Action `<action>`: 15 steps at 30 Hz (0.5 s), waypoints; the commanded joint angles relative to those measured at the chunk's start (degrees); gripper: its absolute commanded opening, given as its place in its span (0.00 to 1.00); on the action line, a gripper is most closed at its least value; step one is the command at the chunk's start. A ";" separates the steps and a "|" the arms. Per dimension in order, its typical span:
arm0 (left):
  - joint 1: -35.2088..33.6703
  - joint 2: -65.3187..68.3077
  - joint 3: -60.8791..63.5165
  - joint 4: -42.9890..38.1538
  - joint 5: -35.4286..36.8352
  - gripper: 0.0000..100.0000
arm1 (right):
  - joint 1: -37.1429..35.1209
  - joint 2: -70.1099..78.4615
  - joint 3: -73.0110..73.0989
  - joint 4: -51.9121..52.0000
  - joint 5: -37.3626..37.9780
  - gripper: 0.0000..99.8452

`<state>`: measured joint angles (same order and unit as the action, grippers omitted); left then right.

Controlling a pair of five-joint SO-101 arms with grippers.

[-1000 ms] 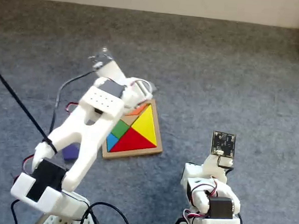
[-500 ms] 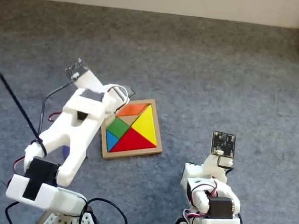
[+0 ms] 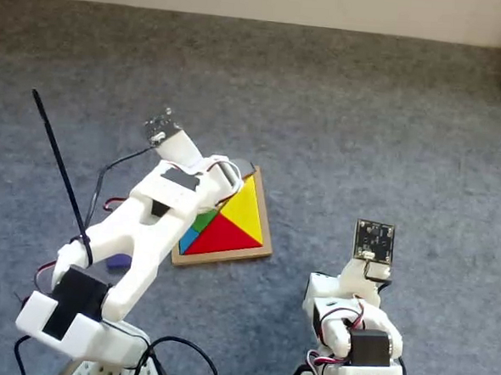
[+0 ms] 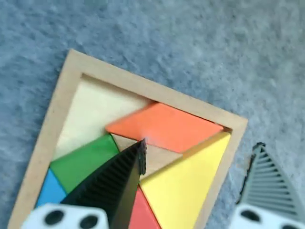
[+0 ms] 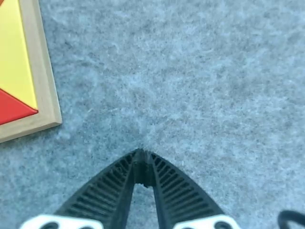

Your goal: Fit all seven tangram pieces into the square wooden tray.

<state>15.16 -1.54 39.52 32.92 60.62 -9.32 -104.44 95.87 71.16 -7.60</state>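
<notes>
1. Here, farthest left in the high view, a purple piece (image 3: 118, 262) lies on the grey desk (image 3: 391, 120), outside the tray and partly covered by the left arm (image 3: 141, 232).
2. The left arm stretches over the tray's left part. Its left end effector (image 4: 200, 144) hangs above the tray with its fingers spread wide and nothing between them. In the left wrist view the black finger sits over the tray's middle and the other finger is over the desk just past the rim.
3. The square wooden tray (image 4: 157, 94) lies flat near the desk's centre. It holds an orange parallelogram (image 4: 164, 126), a green piece (image 4: 83, 160), a blue piece (image 4: 47, 188), a yellow triangle (image 4: 183, 183), a red piece (image 4: 143, 214) and a tan triangle.
4. Bare wood shows in one corner beside the orange parallelogram, and a small tan triangle lies between the orange, green and yellow pieces.
5. The right arm (image 3: 357, 321) is folded well apart from the tray. Its right end effector (image 5: 141, 152) is pressed closed, empty, pointing down at the desk.
</notes>
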 commanded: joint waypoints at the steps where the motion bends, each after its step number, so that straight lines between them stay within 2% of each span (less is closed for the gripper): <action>1: 1.80 -3.03 -1.54 -0.70 -0.18 0.32 | 0.75 -0.75 7.78 0.40 -0.44 0.01; 7: -0.22 -3.12 -4.88 1.14 -0.18 0.32 | 0.75 -0.75 7.78 0.40 -0.44 0.01; 15: -8.92 -2.24 -6.20 1.76 -0.53 0.32 | 0.75 -0.75 7.78 0.40 -0.44 0.01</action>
<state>9.10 -1.89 36.44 34.51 60.62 -9.32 -104.44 95.87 71.16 -7.60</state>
